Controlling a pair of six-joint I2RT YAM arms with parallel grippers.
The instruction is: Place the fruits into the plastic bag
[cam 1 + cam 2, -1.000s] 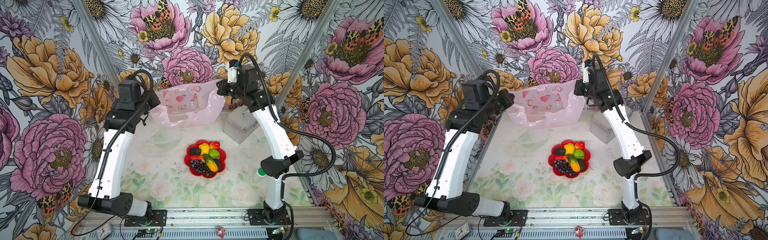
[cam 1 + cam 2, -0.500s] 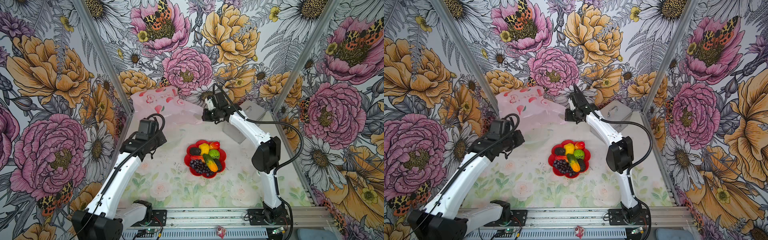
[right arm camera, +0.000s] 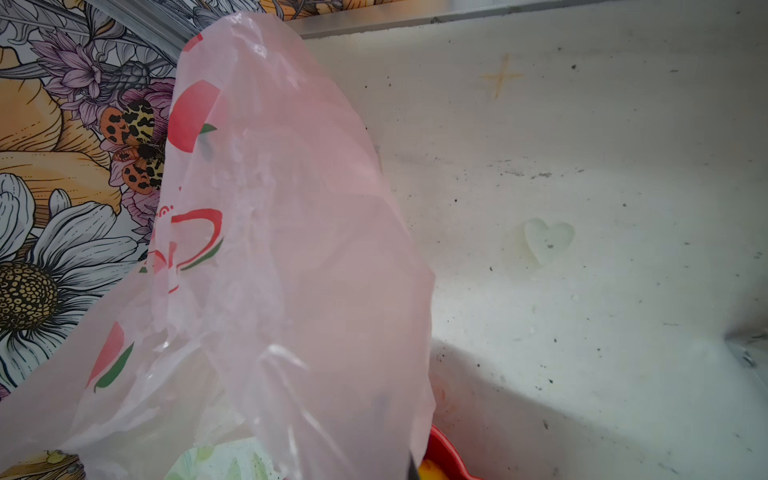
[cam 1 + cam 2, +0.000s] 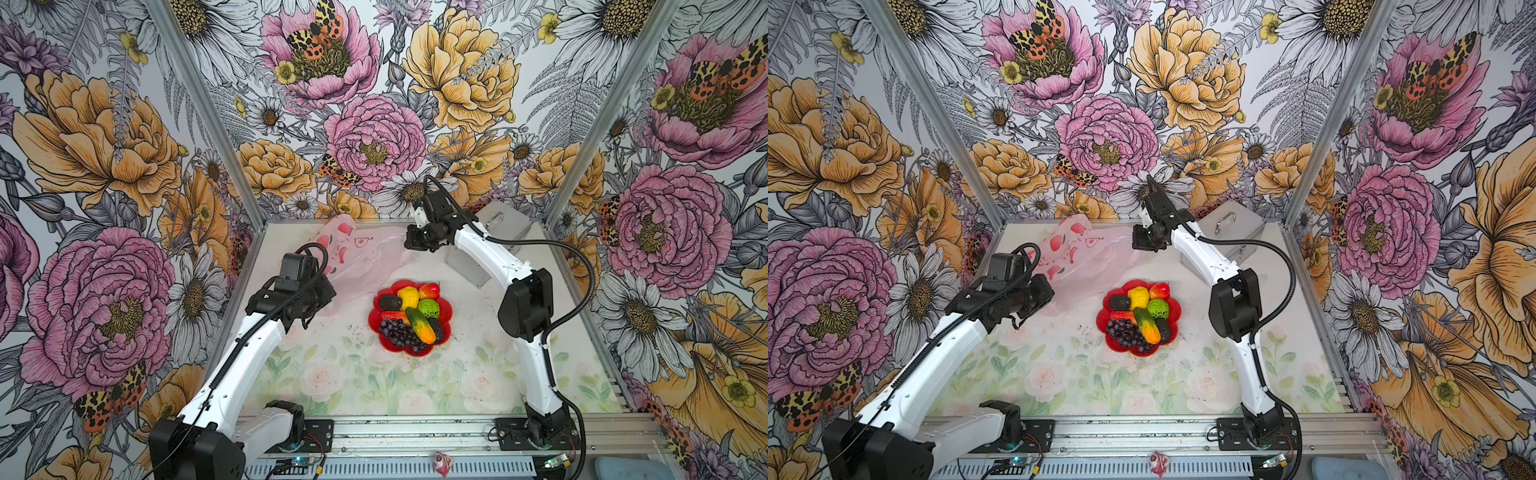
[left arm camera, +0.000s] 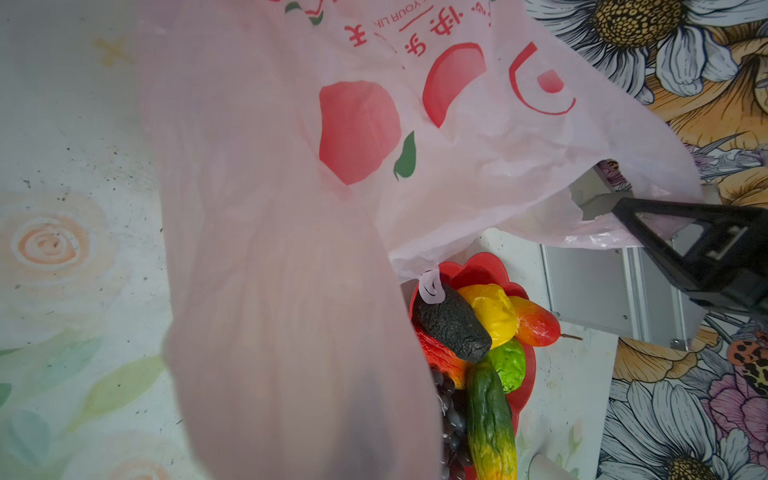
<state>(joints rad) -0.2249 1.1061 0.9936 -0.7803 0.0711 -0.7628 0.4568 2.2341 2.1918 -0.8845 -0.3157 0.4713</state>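
The fruits are heaped on a red flower-shaped plate (image 4: pixel 445 305): a yellow fruit (image 4: pixel 408 297), a green bumpy ball (image 4: pixel 428 308), an avocado (image 4: pixel 390 302), a mango (image 4: pixel 422 326) and grapes (image 4: pixel 397 334). The plastic bag (image 4: pixel 361 253) (image 4: pixel 1088 257) lies slack behind the plate, stretched between both grippers. My left gripper (image 4: pixel 330 291) is shut on its near-left end. My right gripper (image 4: pixel 410 241) is shut on its far-right end. In both wrist views the bag (image 5: pixel 291 291) (image 3: pixel 299 291) drapes over the jaws and hides them.
A silver metal case (image 4: pixel 494 232) with a handle stands at the back right, just behind my right arm. Floral walls close in the table on three sides. In the left wrist view the plate's rim (image 5: pixel 482 268) lies just under the bag's edge.
Both arms have come down from high up, and the bag they held spread in the air has sunk onto the table behind the plate. The fruits have not moved.
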